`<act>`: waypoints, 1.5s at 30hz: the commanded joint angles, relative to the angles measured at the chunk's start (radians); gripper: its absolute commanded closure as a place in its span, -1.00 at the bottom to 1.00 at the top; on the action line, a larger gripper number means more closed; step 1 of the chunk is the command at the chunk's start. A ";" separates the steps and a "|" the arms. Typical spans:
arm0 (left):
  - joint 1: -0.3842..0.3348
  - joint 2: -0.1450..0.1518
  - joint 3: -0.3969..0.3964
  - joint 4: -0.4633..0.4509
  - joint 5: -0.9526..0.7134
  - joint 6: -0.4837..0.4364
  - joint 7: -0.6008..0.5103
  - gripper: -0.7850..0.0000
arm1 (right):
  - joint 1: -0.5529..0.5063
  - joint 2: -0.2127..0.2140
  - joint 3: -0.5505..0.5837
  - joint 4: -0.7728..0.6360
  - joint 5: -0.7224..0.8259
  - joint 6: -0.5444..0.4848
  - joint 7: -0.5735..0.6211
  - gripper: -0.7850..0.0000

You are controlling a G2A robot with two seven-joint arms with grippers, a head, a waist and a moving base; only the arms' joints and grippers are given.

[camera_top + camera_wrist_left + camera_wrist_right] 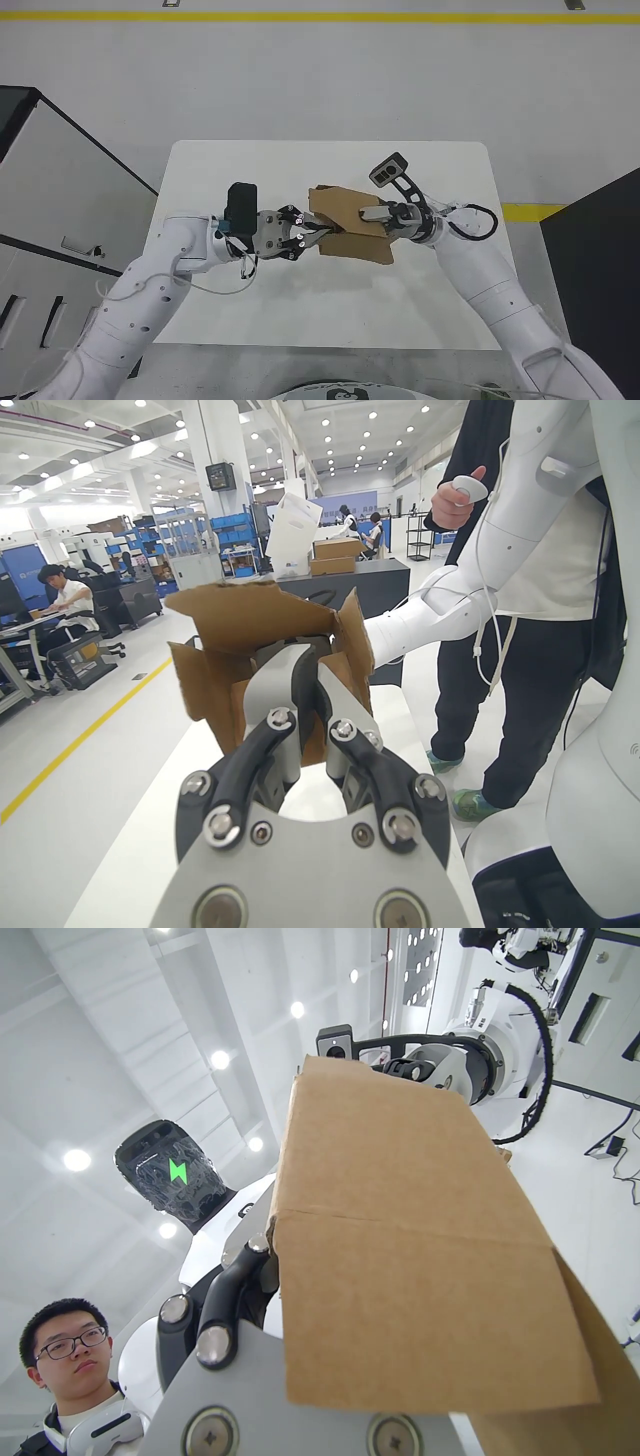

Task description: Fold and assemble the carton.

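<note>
A brown corrugated carton (348, 225) is over the middle of the white table (230, 170), between the robot's 2 arms, which come at it from opposite ends. It is partly formed: its walls stand up as a sleeve, and the end toward the left arm is open. Several loose flaps splay outward there, 1 broad flap standing above the opening and narrower ones at either side. The left gripper (312, 236) is at that open end, pushed in among the flaps. In the left wrist view its 2 fingers (277, 680) are drawn close together with only a thin slit between them. A strip of cardboard shows in that slit, but it is behind the fingers, and the gripper is shut with nothing held. The right gripper (372, 214) is at the opposite end, lying against the top panel in the top view. In the right wrist view a flat, creased panel of the carton lies right across this gripper and hides its working end, but it is clenched shut. Whether the carton's underside rests on the table or hangs just above it cannot be told.
</note>
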 commanded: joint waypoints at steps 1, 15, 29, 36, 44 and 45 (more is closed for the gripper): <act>-0.001 0.000 0.003 0.000 0.003 0.000 0.000 1.00 | 0.002 0.000 -0.003 0.002 0.000 0.003 0.000 1.00; -0.003 0.003 -0.057 0.034 -0.018 0.003 0.029 1.00 | 0.003 0.002 0.018 0.029 0.031 -0.022 0.000 1.00; 0.019 0.004 -0.068 0.002 -0.005 0.000 0.039 1.00 | -0.007 -0.004 0.029 0.058 0.052 -0.028 -0.016 1.00; 0.040 0.013 -0.064 -0.051 0.007 0.000 0.072 1.00 | -0.003 -0.011 0.026 0.074 0.042 -0.039 -0.012 1.00; 0.045 0.015 -0.057 -0.073 0.015 0.000 0.068 1.00 | -0.001 -0.016 0.019 0.059 -0.004 -0.042 -0.022 1.00; 0.046 0.014 -0.056 -0.073 0.017 0.001 0.067 1.00 | -0.002 -0.016 0.020 0.054 -0.003 -0.044 -0.018 1.00</act>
